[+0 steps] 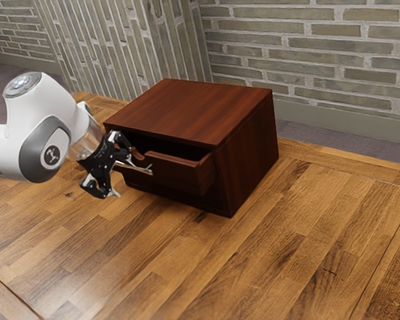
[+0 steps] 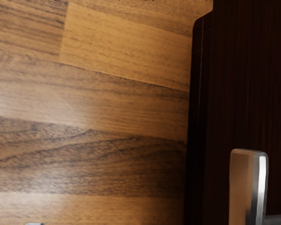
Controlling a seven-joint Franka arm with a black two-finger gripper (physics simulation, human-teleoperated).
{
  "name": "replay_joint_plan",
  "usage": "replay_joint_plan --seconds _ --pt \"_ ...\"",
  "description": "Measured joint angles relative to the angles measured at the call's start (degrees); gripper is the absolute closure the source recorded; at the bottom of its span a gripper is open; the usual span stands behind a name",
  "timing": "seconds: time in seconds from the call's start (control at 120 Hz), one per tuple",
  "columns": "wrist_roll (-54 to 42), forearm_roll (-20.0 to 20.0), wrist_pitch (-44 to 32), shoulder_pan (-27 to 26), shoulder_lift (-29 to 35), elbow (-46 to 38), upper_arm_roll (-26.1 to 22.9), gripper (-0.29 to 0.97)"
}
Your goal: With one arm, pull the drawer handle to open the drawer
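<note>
Brick wall behind, wooden plank tabletop (image 1: pixel 287 253) underneath. Dark reddish-brown wooden cabinet (image 1: pixel 200 110) sits mid-table, its matching drawer (image 1: pixel 183 175) partly pulled out toward arm. Black two-finger gripper (image 1: pixel 120 168) at slim silver bar handle (image 1: pixel 141 170) on drawer front; fingers spread apart, handle end between them.

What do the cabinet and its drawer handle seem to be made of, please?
The cabinet looks like dark reddish wood or veneer, smooth satin finish: streaked grain shows on top. The drawer handle is probably polished metal: silver, with bright highlights along its edge.
</note>
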State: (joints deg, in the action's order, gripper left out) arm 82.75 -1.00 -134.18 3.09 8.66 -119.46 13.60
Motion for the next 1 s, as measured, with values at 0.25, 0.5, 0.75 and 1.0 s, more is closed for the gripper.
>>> replay_joint_plan --seconds 0.25,0.5,0.75,1.0 --pt "1.59 -2.48 1.70 -0.21 1.32 -0.82 -0.07 0.17" --pt "3.21 -4.37 2.64 -0.50 3.92 -3.22 -0.33 0.17" --pt "4.90 -5.49 3.44 -0.52 6.04 -4.90 -0.42 0.17" --pt "6.10 -5.64 3.67 -0.53 8.13 -6.71 -0.41 0.17"
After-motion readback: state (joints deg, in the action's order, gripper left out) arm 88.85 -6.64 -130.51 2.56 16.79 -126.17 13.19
